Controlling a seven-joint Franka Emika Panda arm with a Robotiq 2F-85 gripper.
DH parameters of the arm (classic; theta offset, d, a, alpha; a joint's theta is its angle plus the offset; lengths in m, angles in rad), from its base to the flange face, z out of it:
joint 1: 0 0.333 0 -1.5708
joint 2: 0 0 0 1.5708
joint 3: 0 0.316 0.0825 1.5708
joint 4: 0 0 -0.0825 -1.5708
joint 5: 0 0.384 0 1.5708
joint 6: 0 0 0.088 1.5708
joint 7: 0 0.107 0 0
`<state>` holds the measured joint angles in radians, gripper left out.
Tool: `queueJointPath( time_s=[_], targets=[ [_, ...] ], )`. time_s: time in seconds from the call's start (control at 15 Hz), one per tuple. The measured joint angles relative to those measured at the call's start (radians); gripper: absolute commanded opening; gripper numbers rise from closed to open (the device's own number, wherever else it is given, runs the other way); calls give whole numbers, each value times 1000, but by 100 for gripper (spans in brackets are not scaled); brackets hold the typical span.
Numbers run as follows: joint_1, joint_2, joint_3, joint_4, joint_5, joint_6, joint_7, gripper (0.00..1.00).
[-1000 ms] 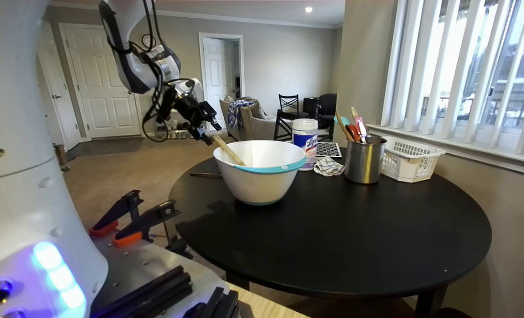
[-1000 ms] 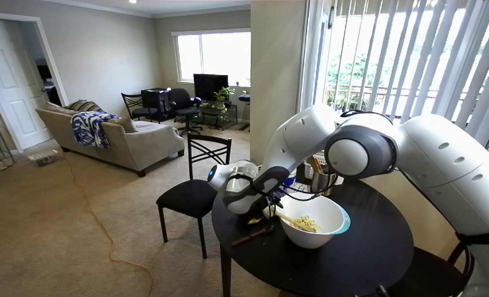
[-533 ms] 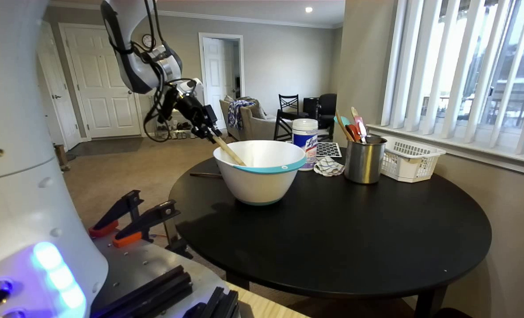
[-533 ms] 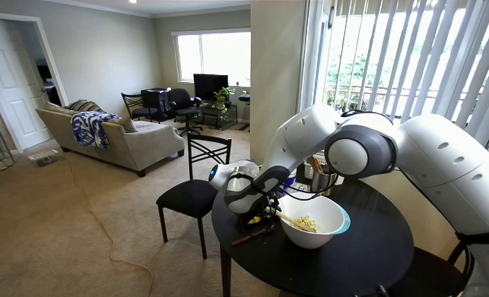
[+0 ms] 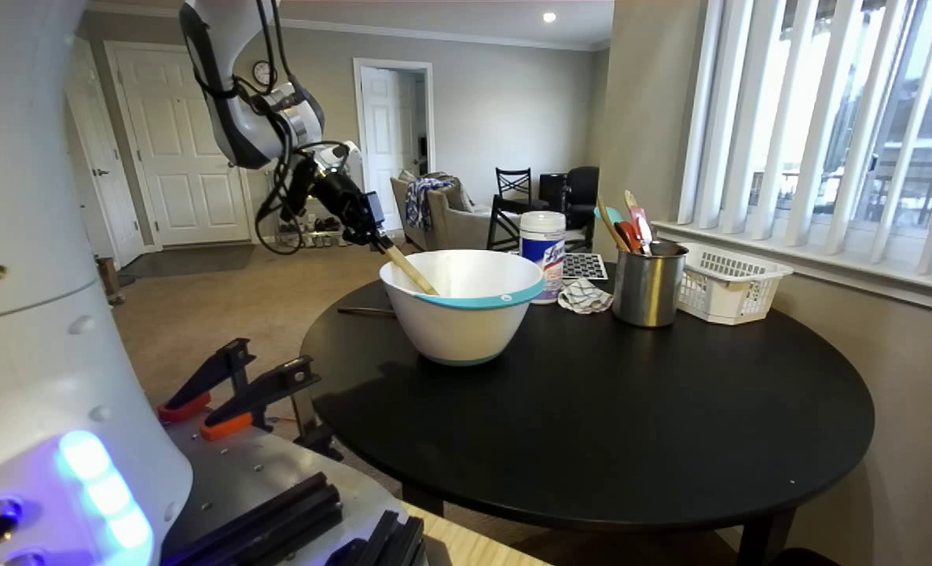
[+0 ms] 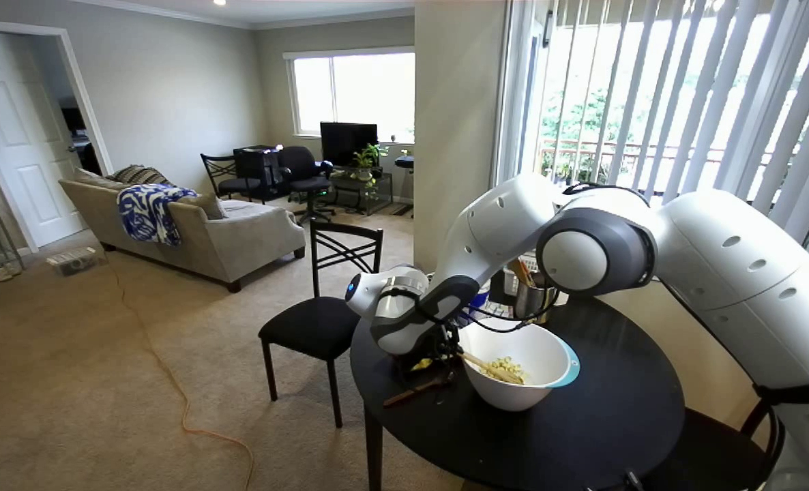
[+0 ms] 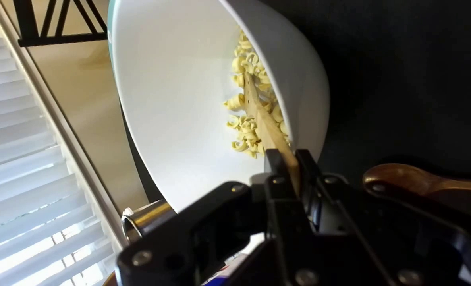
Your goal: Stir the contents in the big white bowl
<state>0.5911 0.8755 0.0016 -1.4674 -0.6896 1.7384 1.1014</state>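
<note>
The big white bowl [image 5: 470, 334] stands upright on the black tabletop [image 5: 639, 424], lower than the jaws and to their right in both exterior views. In an exterior view its teal edge [image 6: 571, 368] shows on the side away from the jaws. Ahead of the jaws in the wrist view, curled yellow pasta [image 7: 245, 131] lies in a patch inside the bowl. The jaws are closed on 1 pale wooden utensil [image 7: 269, 129], pinching it between 2 black fingers [image 7: 275, 159]. From the jaws it slants down into the bowl, its lower end among the pasta; whether it touches the rim, I cannot tell.

A brown wooden spoon [image 7: 398, 177] lies on the tabletop beside the bowl, to the right of the jaws in the wrist view. Past the bowl from the jaws, in an exterior view, are a white-lidded tub [image 5: 543, 255], a checked cloth [image 5: 585, 297], a metal cup [image 5: 648, 291] holding several kitchen tools [image 5: 631, 236] and, farthest from the jaws, a white basket [image 5: 737, 287].

In an exterior view the white arm [image 6: 500, 225] reaches up and right from the jaws, while a black chair [image 6: 317, 329] stands to their left and a beige sofa [image 6: 247, 235] well beyond.
</note>
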Motion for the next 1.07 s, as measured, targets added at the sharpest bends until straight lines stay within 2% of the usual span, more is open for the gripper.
queueJointPath(
  time_s=[0.33,0.67,0.87,1.07],
  targets=[
    [0,-11,1,0,-1,-2,0,5],
    [-19,-82,18,-4,6,-1,-13,5],
    [-73,-131,50,-11,70,18,-62,5],
    [-148,-191,72,-46,164,86,-115,5]
  ],
)
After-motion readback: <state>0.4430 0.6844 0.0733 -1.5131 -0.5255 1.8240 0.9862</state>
